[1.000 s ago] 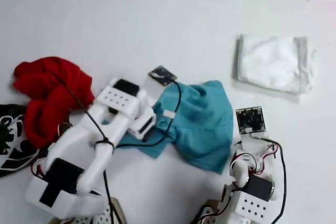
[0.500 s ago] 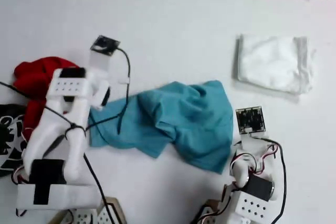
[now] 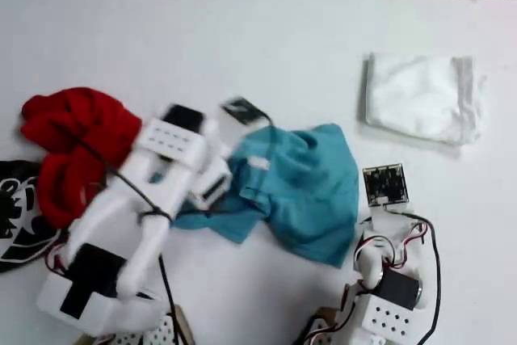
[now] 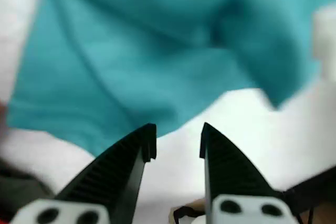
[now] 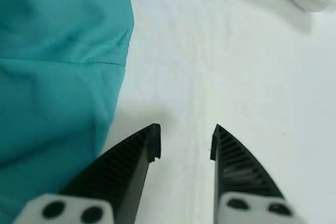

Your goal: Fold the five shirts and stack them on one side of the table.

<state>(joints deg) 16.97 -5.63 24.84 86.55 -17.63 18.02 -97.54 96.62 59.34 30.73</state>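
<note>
Teal shirt (image 3: 307, 191) is being hovered over by the left claw (image 4: 177, 134), fingers parted.
Right claw (image 5: 185, 132) is being held apart, empty, at its four o'clock.

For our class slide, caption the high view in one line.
Left arm over a crumpled teal shirt, red shirt beside it, folded white shirt farther off.

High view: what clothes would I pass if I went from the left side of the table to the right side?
black shirt → red shirt → teal shirt → white shirt
</note>
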